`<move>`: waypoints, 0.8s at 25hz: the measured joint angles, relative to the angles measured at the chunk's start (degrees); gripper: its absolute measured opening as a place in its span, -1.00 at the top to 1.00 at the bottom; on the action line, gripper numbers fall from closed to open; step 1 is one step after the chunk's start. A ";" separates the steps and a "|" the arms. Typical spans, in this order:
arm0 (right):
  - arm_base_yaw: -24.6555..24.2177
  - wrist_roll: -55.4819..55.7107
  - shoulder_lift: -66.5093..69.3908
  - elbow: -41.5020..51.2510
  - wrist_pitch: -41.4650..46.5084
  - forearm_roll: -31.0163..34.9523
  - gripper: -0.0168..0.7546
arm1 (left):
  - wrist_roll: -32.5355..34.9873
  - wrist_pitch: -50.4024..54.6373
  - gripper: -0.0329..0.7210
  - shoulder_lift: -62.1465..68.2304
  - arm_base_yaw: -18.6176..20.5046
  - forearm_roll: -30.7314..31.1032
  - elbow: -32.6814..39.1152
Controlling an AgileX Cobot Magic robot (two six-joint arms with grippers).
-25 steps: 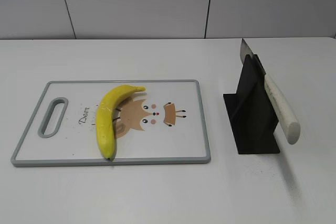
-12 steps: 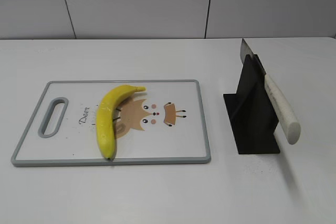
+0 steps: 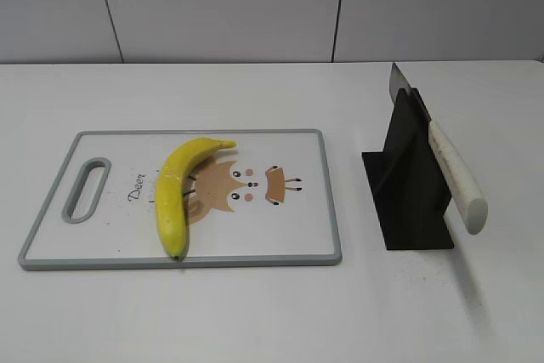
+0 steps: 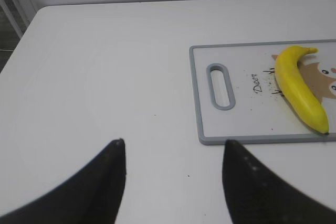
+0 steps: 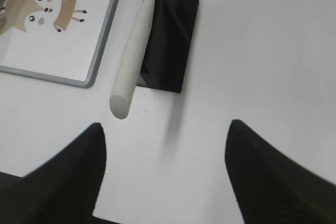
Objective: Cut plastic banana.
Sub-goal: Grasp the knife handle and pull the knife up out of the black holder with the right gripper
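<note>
The white desk (image 3: 255, 312) carries two groups of things with bare surface all around them. On the left lies a white cutting board (image 3: 280, 227) with a grey rim and a slot handle at its left end. Its front edge runs parallel to the desk's near side, with a wide strip of open desk in front. The banana (image 3: 176, 189) lies on the board, left of the cartoon deer print, curving from its stem near the board's far edge down to its dark tip, which sits right at the front rim. The right half of the board is bare apart from the print.

To the right, apart from the board by a narrow lane of desk, stands a black knife stand (image 3: 408, 180). A knife (image 3: 450, 172) rests in it at a slant, blade tip up and toward the back, white handle jutting forward and down past the stand, hanging free above the desk.

The left gripper (image 4: 173, 145) hovers over empty desk to the left of the board, fingers spread wide and holding nothing. The right gripper (image 5: 165, 129) hovers over the desk in front of the stand, fingers also spread wide, with the knife handle's end just beyond and to the left of the gap.
</note>
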 joint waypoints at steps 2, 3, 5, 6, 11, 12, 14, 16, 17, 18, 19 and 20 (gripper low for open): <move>0.06 0.18 2.89 -1.66 0.35 0.89 -0.48 | 0.00 0.00 -0.56 0.00 0.00 0.00 0.00; 0.22 0.24 4.39 -2.44 0.48 1.28 -0.48 | 0.00 0.00 -0.56 0.00 0.00 0.00 0.00; 1.47 0.36 7.35 -3.98 0.93 1.41 -0.48 | 0.00 0.00 -0.56 0.00 0.00 0.00 0.00; 2.34 0.36 9.04 -4.80 1.54 1.35 -0.48 | 0.00 0.00 -0.56 0.00 0.00 0.00 0.00; 8.31 1.82 16.98 -8.56 3.42 0.02 -0.48 | 0.00 0.00 -0.55 0.00 0.00 0.00 0.00; 8.98 2.54 18.50 -9.53 3.48 -0.04 -0.48 | 0.00 0.00 -0.55 0.00 0.00 0.00 0.00; 9.38 3.38 21.17 -11.33 4.09 -0.04 -0.48 | 0.00 0.00 -0.54 0.00 0.00 0.00 0.00; 9.38 4.07 23.94 -13.13 5.26 -0.18 -0.48 | 0.00 0.00 -0.54 0.00 0.00 0.00 0.00; 9.38 4.50 25.11 -13.93 5.81 -0.24 -0.48 | 0.00 0.00 -0.54 0.00 0.00 0.00 0.00; 9.38 4.93 26.49 -14.51 6.10 -0.24 -0.48 | 0.00 0.00 -0.54 0.00 0.00 0.00 0.00; 9.38 5.24 27.77 -15.06 6.21 -0.24 -0.48 | 0.00 0.00 -0.54 0.00 0.00 0.00 0.00; 9.38 5.39 29.07 -15.57 6.33 -0.24 -0.48 | 0.00 0.00 -0.54 0.00 0.00 0.00 0.00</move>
